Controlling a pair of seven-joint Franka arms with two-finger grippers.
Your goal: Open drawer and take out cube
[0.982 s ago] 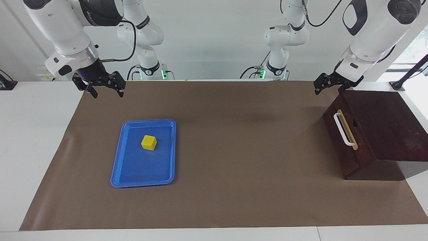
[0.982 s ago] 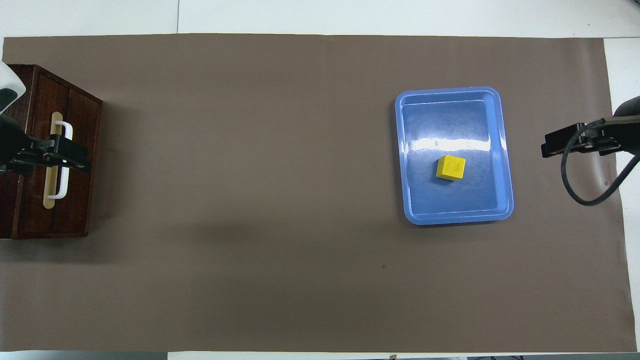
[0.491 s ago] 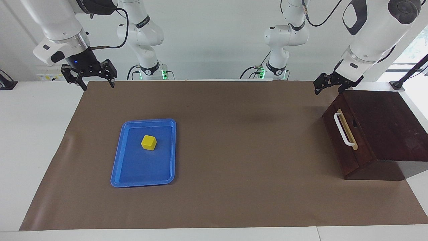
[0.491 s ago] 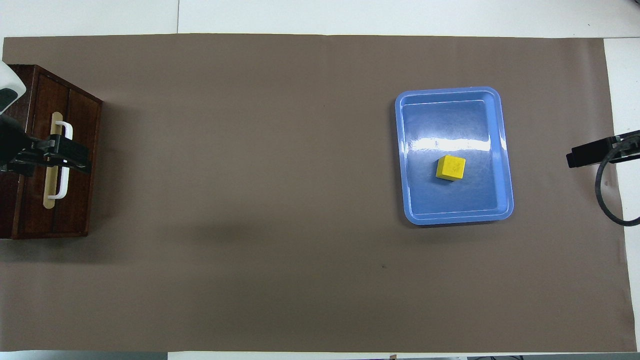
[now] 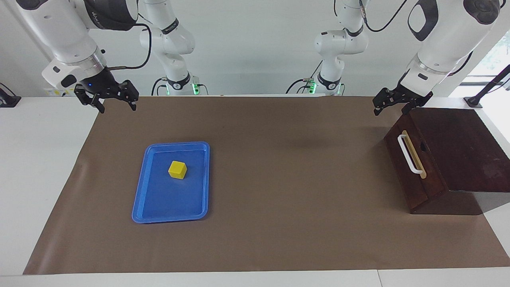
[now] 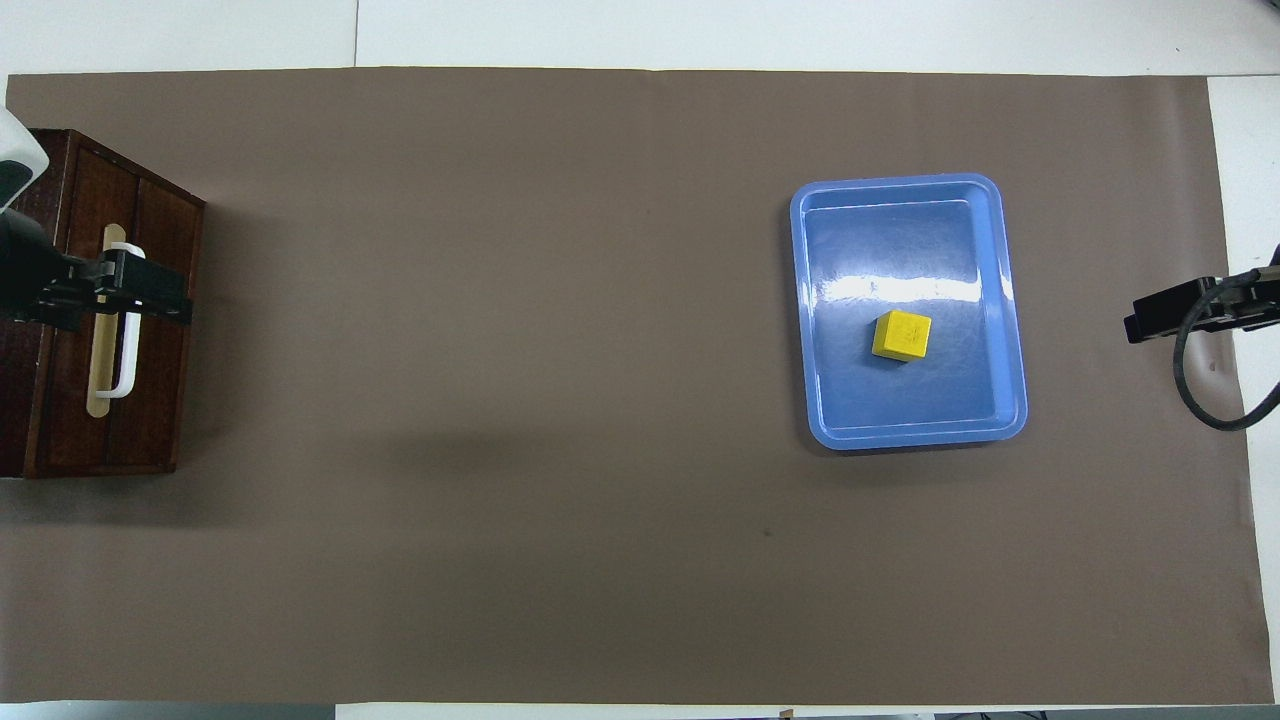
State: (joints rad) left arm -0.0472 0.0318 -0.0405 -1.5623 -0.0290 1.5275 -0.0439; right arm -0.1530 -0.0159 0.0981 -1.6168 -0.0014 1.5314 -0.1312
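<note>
The dark wooden drawer sits pushed in flush in its box at the left arm's end of the table, its white bar handle free; it also shows in the overhead view as drawer and handle. The yellow cube lies in the blue tray. My left gripper hangs open and empty in the air over the box's corner by the drawer front, touching nothing. Over the mat's edge at the right arm's end, my right gripper is open and empty, well apart from the tray.
A brown mat covers the table between tray and box. White table borders the mat at both ends. The right arm's black cable loops below its wrist.
My right gripper has drawn back from beside the tray toward the right arm's end of the table. My left gripper has shifted slightly over the drawer box. Cube, tray and drawer are unmoved.
</note>
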